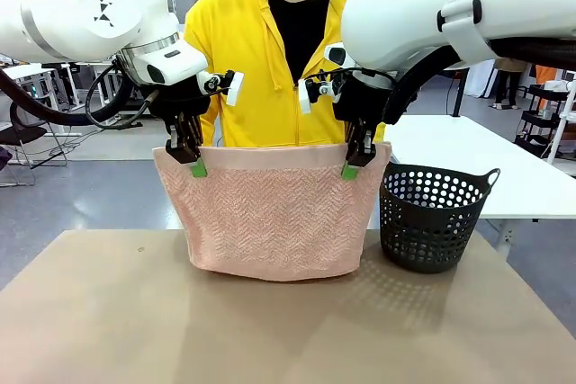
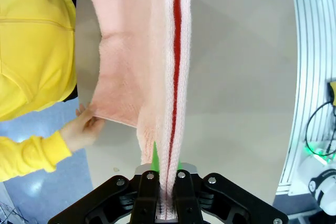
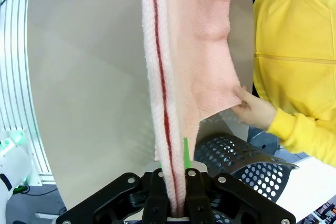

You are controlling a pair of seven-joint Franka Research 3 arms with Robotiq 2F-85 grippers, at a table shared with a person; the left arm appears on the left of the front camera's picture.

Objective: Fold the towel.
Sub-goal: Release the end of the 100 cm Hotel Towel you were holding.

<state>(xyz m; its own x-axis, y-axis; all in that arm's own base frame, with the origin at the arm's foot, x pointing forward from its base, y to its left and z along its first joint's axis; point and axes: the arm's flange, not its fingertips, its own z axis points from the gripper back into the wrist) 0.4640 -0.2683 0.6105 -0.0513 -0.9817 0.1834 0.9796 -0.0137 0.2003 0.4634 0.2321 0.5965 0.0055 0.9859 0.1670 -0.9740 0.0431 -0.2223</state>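
Across the front view, we see the left claw (image 1: 193,165) and right claw (image 1: 354,166) each clamped on a top corner of the pink towel (image 1: 274,218). It hangs doubled over the table (image 1: 270,334), with its long axis level from side to side. From the left wrist, a person's hand (image 2: 84,128) holds the far layer; we judge an uneven pull could skew the edges. From the right wrist, the black basket (image 3: 236,153) sits near, and the towel could snag there.
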